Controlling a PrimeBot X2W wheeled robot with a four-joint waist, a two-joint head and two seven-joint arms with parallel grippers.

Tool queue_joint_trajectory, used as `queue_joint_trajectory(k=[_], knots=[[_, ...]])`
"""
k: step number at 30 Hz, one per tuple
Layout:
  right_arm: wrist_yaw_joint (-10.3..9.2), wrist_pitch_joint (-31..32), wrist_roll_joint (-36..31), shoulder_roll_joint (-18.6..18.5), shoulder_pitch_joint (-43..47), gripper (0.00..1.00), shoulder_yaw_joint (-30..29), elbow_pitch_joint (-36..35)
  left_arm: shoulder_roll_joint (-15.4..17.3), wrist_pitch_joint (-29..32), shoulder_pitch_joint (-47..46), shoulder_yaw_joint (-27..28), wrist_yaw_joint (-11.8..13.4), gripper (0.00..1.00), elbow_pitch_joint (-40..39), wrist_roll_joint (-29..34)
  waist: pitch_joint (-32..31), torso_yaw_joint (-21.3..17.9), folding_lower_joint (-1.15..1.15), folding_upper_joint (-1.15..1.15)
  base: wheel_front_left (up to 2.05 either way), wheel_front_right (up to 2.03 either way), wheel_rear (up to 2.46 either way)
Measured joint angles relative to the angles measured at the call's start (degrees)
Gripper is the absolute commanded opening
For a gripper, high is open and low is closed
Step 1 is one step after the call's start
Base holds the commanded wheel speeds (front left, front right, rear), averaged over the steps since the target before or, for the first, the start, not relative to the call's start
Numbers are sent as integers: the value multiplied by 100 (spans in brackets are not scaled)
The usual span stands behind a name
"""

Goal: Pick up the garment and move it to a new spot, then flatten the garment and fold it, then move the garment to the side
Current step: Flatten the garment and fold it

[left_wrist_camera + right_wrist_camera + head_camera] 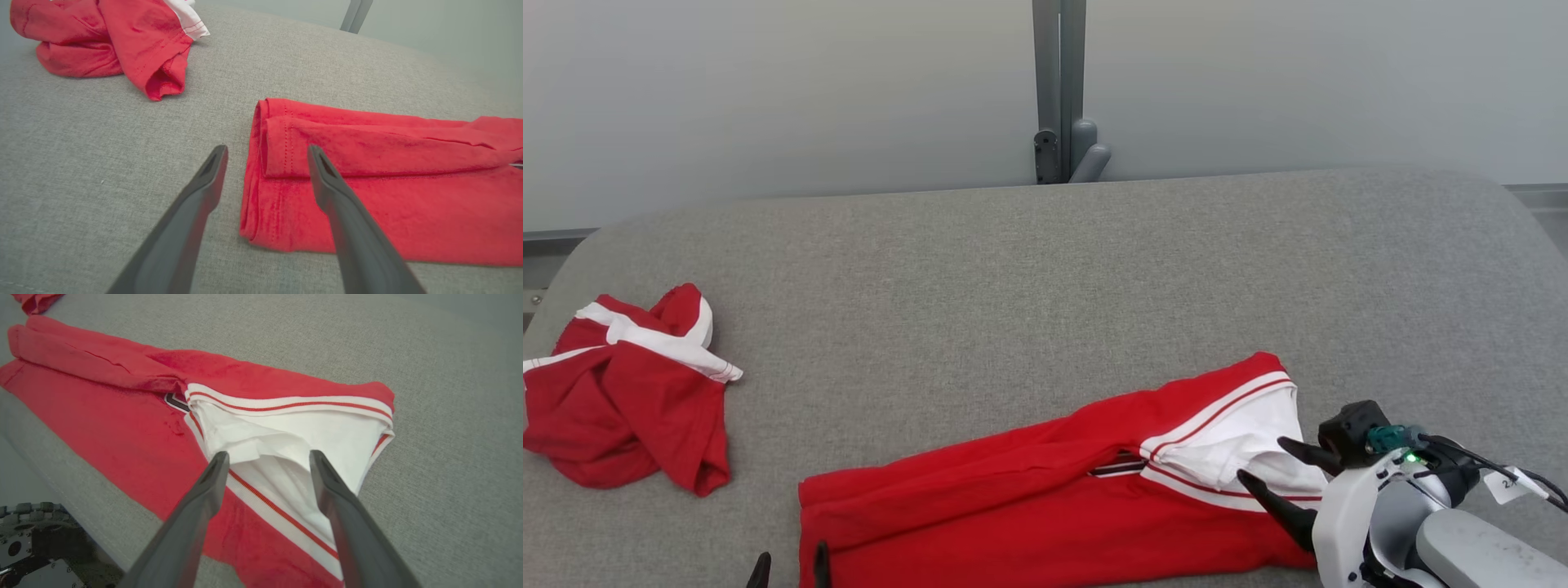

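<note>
Grey woven cloth covers the wide padded surface point(1045, 269); behind it is a pale wall with one grey post point(1059, 90) at 12 o'clock. I count two red garments. One folded red garment point(1029, 498) lies as a long strip close to the front edge, from 7 to 4 o'clock, its white collar end toward 3 o'clock. The right gripper point(1262, 459) is over this collar, fingers spread apart, holding nothing, pointing toward 10 o'clock. The left gripper point(791, 567), also spread and empty, is at the hem end near 7 o'clock. One of its fingers is over the cloth and the other over bare surface. One crumpled red garment point(629, 400) sits at 9 o'clock near the left edge, well apart from the strip. Wide open room lies from 11 to 2 o'clock.
</note>
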Motion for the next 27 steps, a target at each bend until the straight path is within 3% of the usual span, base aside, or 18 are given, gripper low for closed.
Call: queue_joint_trajectory(k=[5, 18, 20, 21, 23, 24, 27], knots=[[-1, 392, 108, -349, -221, 100, 350, -187, -1, -1, -22, -109, 0, 100, 29, -98, 44, 58, 0, 0, 0, 0, 0], [0, 450, 115, -409, -522, 100, 761, 66, -1, 0, -65, -123, 0, 100, 70, -167, 203, 254, 0, 0, 0, 0, 0], [-1, 448, 116, -412, -572, 79, 824, 94, -1, 0, -65, -119, 0, 100, 69, -198, 221, 256, 0, 0, 0, 0, 0], [0, 449, 118, -411, -587, 51, 880, 97, -1, 0, -65, -121, 0, 100, 70, -199, 231, 255, 0, 0, 0, 0, 0], [0, 467, 135, -397, -626, 27, 948, 107, -1, 0, -76, -133, 0, 100, 74, -208, 255, 252, 0, 0, 0, 0, 0], [0, 467, 145, -396, -652, 0, 972, 109, -2, 0, -94, -131, 0, 100, 77, -221, 265, 249, 0, 0, 0, 0, 0], [0, 471, 211, -383, -670, 0, 1054, 110, -1, 0, -137, -137, 0, 100, 78, -242, 286, 236, 0, 0, 0, 0, 0]])
